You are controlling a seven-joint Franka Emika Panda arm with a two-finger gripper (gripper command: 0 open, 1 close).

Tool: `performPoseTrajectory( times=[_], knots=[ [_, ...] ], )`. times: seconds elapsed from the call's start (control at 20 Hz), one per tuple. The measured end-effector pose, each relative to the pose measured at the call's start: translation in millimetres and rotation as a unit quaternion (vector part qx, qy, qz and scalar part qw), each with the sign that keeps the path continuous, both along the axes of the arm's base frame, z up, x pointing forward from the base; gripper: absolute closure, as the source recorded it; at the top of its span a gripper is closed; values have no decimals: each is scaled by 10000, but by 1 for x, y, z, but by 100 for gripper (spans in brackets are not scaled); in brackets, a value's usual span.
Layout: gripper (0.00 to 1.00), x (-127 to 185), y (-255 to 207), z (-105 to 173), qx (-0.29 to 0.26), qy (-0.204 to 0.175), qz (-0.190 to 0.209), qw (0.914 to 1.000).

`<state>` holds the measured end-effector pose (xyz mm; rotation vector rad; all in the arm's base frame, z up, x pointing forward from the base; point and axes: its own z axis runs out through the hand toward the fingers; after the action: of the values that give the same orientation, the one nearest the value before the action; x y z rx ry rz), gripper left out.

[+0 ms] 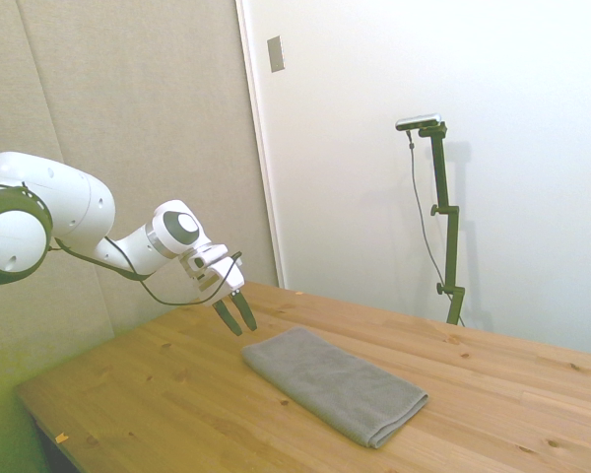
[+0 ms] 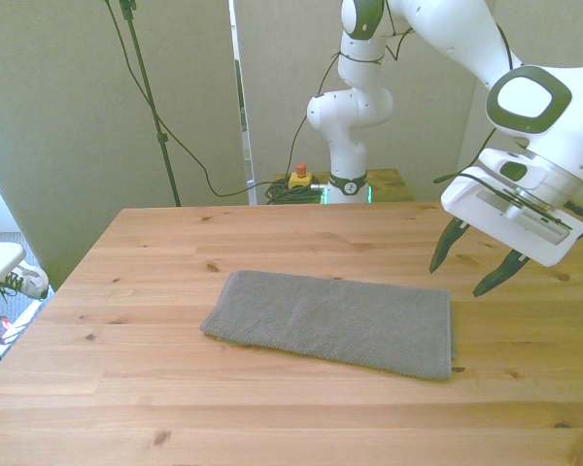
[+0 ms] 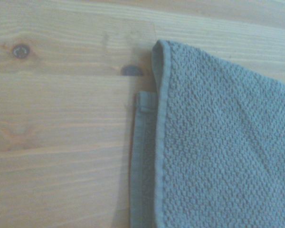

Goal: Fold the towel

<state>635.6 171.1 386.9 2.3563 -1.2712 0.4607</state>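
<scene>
Both fingers of the gripper were found parted, with a clear gap between the dark tips and nothing held between them. In the side view the gripper hung above the table, tips angled downward, just off the towel's end nearest the arm; no contact with the cloth could be seen. In the front view it stood at the front view's right, above and slightly beyond the towel's right-hand end.

The towel lay flat on the wooden table, roughly central, its long side running across the front view with a slight slant. It was a grey terry cloth lying in layers: in the side view the towel showed a thick, rounded, doubled edge at the end farther from the arm.

The wrist view showed one corner of the towel at close range (slightly out of focus). An upper layer with a hemmed edge lay over a lower layer, and a narrow strip of the lower layer projected past it onto the bare wood. A dark knot in the board sat just beside that corner.
</scene>
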Motion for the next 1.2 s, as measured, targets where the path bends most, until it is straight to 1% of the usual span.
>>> performPoseTrajectory(
  times=[0.25, 0.45, 0.75, 0.95, 1.2],
  knots=[
    [0, 19, 14, -18, -24, 42, 10, 10000],
    [0, 28, 15, -28, -32, 67, -25, 10000],
    [0, 31, -1, -40, -188, 220, -204, 9994],
    [0, 32, -10, -41, -196, 239, -288, 9991],
    [0, 25, -32, -39, 109, 420, -536, 9976]
  ],
)
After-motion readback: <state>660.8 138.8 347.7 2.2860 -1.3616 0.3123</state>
